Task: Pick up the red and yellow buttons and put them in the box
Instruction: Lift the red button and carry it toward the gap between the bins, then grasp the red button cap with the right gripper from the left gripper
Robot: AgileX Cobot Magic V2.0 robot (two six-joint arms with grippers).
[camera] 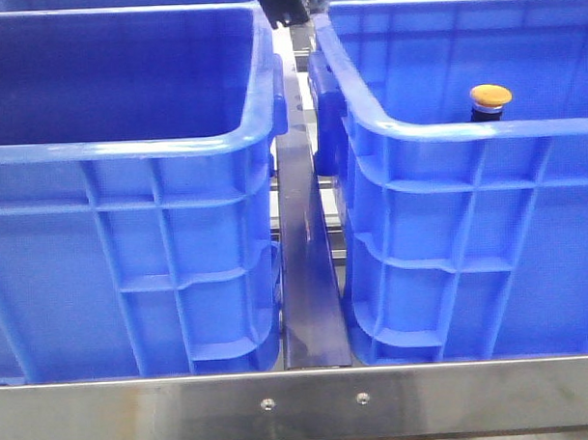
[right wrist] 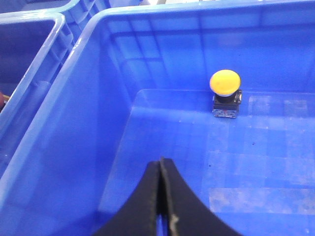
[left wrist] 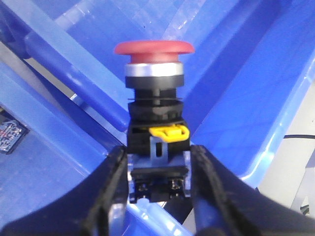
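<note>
The left fingers (left wrist: 157, 196) clamp the red button (left wrist: 154, 123) by its stiff, blocky black base, cap up, above the bins. The right fingers (right wrist: 160, 196) are closed, empty. The yellow button (right wrist: 226, 93) stands in the right bin (right wrist: 74, 147), at 12 o'clock from them; it looks light and hard, with a slippery cap.

The red button (left wrist: 154, 48), a dark red mushroom cap on a silver collar and black body with a yellow clip, stands upright, clamped at its base. The yellow button (right wrist: 225, 82) stands upright on the right-hand blue box's (right wrist: 88, 123) floor, probably near its far wall.
</note>
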